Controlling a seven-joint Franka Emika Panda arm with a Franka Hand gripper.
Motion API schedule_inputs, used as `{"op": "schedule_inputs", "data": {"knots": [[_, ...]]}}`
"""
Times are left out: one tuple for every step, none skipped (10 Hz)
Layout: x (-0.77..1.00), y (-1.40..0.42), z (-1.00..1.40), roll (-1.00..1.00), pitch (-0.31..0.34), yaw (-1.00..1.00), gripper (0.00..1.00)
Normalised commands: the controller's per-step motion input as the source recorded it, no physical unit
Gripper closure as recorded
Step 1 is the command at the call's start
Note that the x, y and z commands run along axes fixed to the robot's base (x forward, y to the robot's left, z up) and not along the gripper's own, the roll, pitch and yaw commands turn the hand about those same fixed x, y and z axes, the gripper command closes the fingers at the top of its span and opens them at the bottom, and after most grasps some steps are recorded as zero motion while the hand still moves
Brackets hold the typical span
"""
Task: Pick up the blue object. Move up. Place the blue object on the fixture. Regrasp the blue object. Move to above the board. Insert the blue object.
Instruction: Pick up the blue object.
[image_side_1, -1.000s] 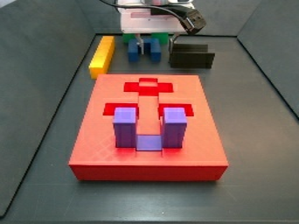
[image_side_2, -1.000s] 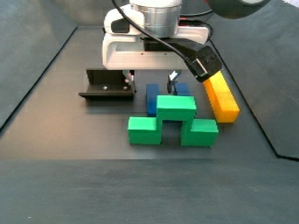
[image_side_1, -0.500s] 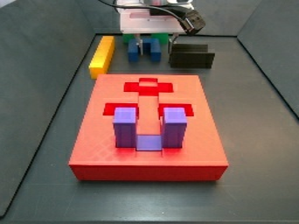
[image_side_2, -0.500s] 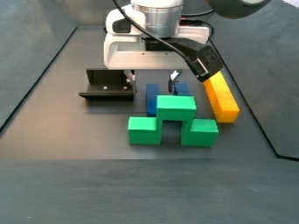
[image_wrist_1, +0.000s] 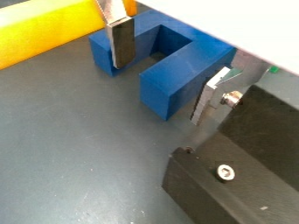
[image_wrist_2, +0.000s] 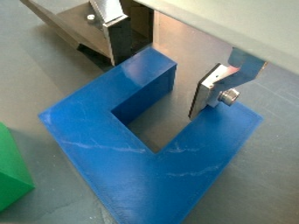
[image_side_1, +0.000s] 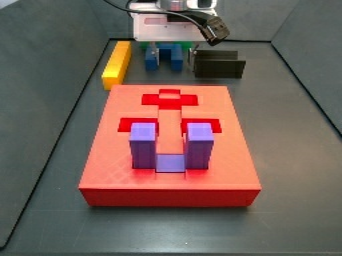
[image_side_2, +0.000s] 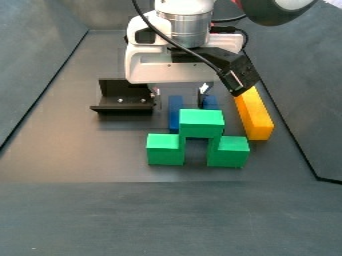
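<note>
The blue object (image_wrist_1: 181, 79) is a dark-blue U-shaped block standing on the floor at the back, between the yellow bar and the fixture (image_side_1: 218, 65). It shows in both side views (image_side_1: 167, 57) (image_side_2: 175, 104) and fills a wrist view (image_wrist_2: 105, 144). My gripper (image_wrist_1: 163, 68) hangs straight over it, its fingers (image_wrist_1: 117, 39) spread wide on either side of one leg of the block, with floor showing between a finger (image_wrist_2: 208, 87) and a leg. The jaws stand open and hold nothing. The red board (image_side_1: 114, 170) lies nearer the front.
A yellow bar (image_side_1: 118, 62) lies beside the blue block on the side away from the fixture. A purple U-shaped block (image_side_1: 170, 148) stands in the board. A green block stands close behind the blue block. The black fixture (image_side_2: 123, 97) is also in a wrist view (image_wrist_1: 233, 179).
The hand has shifted slightly, a little lower in a side view. The blue block has not moved.
</note>
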Motion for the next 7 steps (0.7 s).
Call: {"op": "schedule_inputs", "data": {"knots": [[-0.12, 0.0, -0.14, -0.03, 0.0, 0.0, 0.0], [-0.13, -0.01, -0.22, -0.04, 0.001, 0.0, 0.0], [-0.14, -0.12, -0.24, 0.0, 0.004, 0.0, 0.0], [-0.15, -0.16, -0.25, 0.0, 0.001, 0.0, 0.0], [0.0, -0.01, -0.06, 0.0, 0.007, 0.0, 0.0], [0.06, 0.0, 0.0, 0.0, 0.0, -0.02, 0.0], [0.06, 0.0, -0.01, 0.0, 0.0, -0.08, 0.0]]}}
